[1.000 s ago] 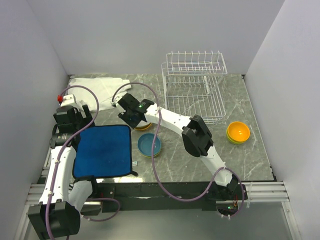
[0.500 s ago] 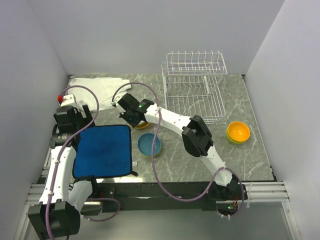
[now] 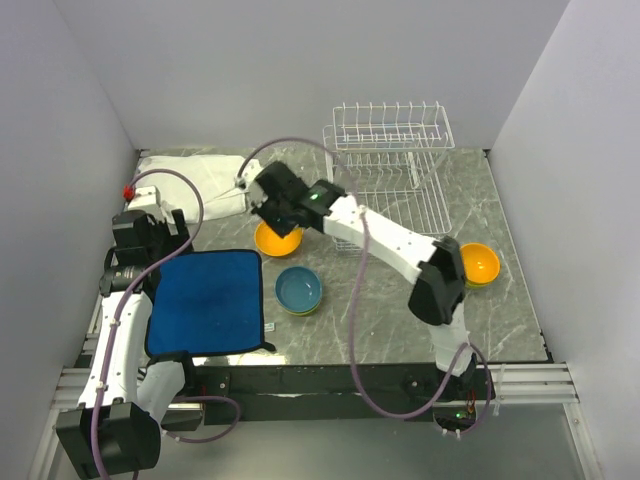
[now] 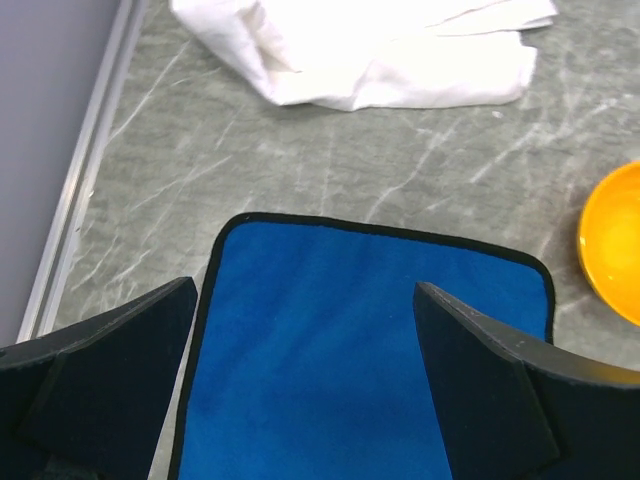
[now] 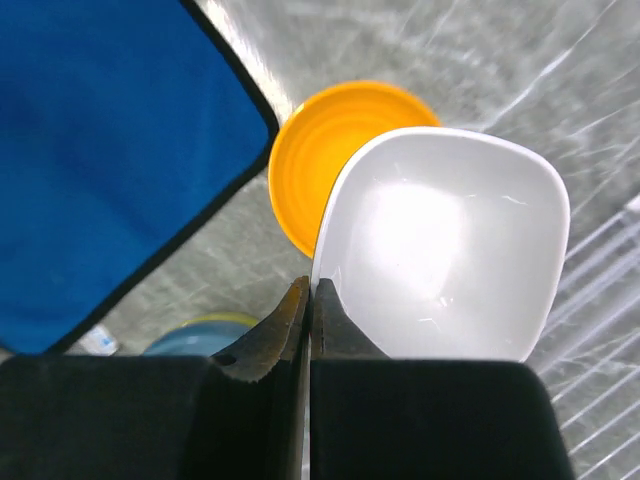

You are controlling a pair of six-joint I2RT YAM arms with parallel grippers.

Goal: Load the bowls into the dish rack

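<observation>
My right gripper point(image 5: 310, 285) is shut on the rim of a white-inside bowl point(image 5: 440, 250), held tilted above the table. Under it sits a yellow-orange bowl point(image 5: 325, 150), also seen from above point(image 3: 278, 240). Nearer lies a blue bowl point(image 3: 299, 290) with a lime rim, and an orange bowl point(image 3: 476, 264) sits at the right. The white wire dish rack point(image 3: 390, 170) stands at the back right. In the top view my right gripper point(image 3: 272, 212) hangs left of the rack. My left gripper point(image 4: 305, 290) is open over the blue cloth mat point(image 4: 360, 340), holding nothing.
A crumpled white cloth point(image 3: 195, 175) lies at the back left, also in the left wrist view point(image 4: 380, 50). The blue mat point(image 3: 207, 300) covers the near left of the marble table point(image 3: 380, 310). Walls close in on three sides.
My right gripper shut on the white-inside bowl's rim and rose back and to the right with it, uncovering the yellow-orange bowl. The left arm barely moved.
</observation>
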